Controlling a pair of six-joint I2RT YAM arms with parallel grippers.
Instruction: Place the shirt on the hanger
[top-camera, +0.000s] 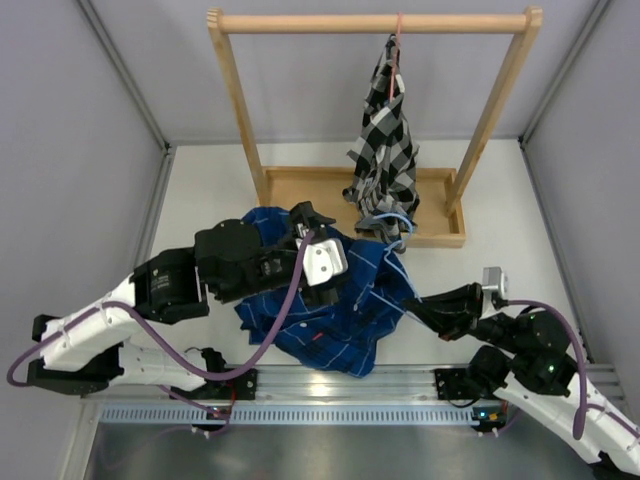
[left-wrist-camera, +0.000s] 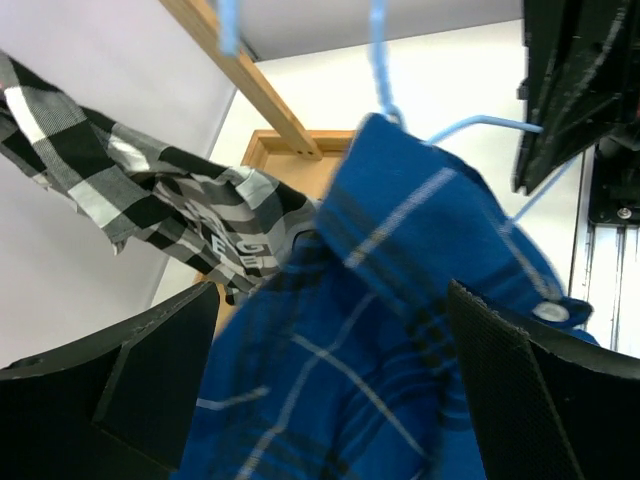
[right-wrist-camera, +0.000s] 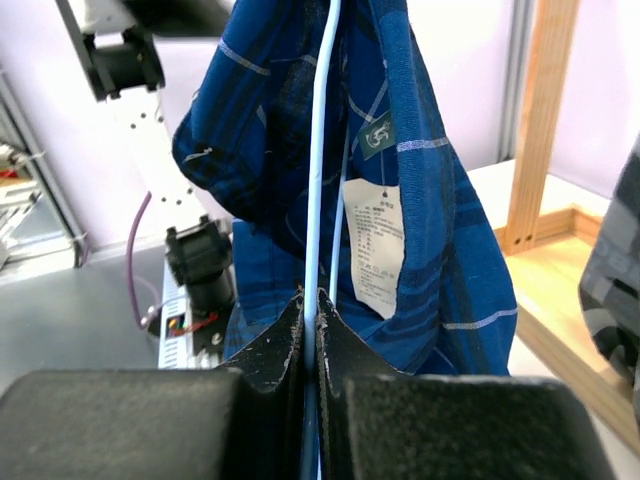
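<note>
The dark blue plaid shirt (top-camera: 350, 310) hangs bunched between the two arms above the table. My left gripper (top-camera: 308, 222) is over its upper part. In the left wrist view its fingers (left-wrist-camera: 150, 390) stand wide apart, with shirt cloth (left-wrist-camera: 400, 250) filling the gap in the left gripper (left-wrist-camera: 335, 400). The light blue hanger (top-camera: 398, 222) shows its hook by the rack base. My right gripper (top-camera: 415, 303) is shut on the hanger wire (right-wrist-camera: 318, 150), which runs up inside the shirt (right-wrist-camera: 440, 230) beside its white label. The right gripper's own tips (right-wrist-camera: 311, 310) pinch the wire.
A wooden rack (top-camera: 375, 22) stands at the back on a wooden base tray (top-camera: 320, 190). A black-and-white checked shirt (top-camera: 385, 130) hangs from it on a pinkish-red hanger (top-camera: 398, 40). A metal rail (top-camera: 330, 385) runs along the near edge.
</note>
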